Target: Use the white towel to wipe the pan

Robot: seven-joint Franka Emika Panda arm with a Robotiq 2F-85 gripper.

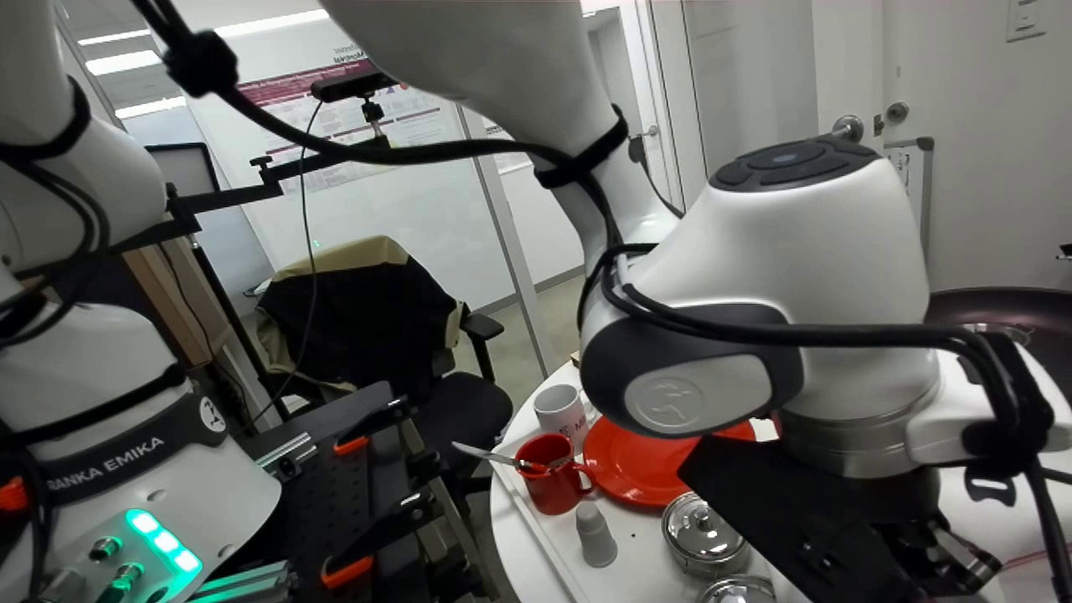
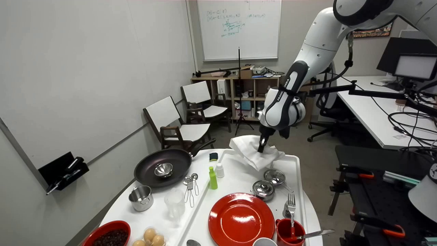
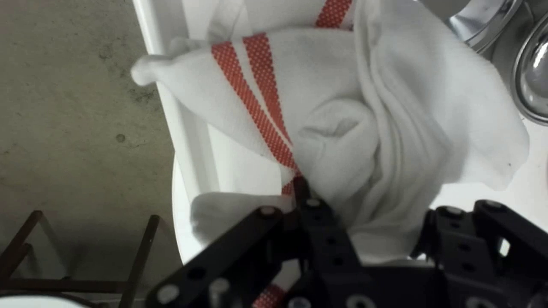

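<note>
The white towel (image 2: 251,156) is bunched over the tray (image 2: 235,179), far side, clamped between the fingers (image 3: 329,241); the pan (image 2: 146,167) at left is yet to be wiped around its metal bowl (image 2: 164,169).

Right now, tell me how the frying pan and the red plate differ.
Colour: the frying pan is dark; the red plate is bright and glossy.
Shape: the frying pan has a long handle; the red plate shows none.
Place: the frying pan sits on the white table, outside the white tray; the red plate lies inside that tray.
Shared: both are round and face upward.
</note>
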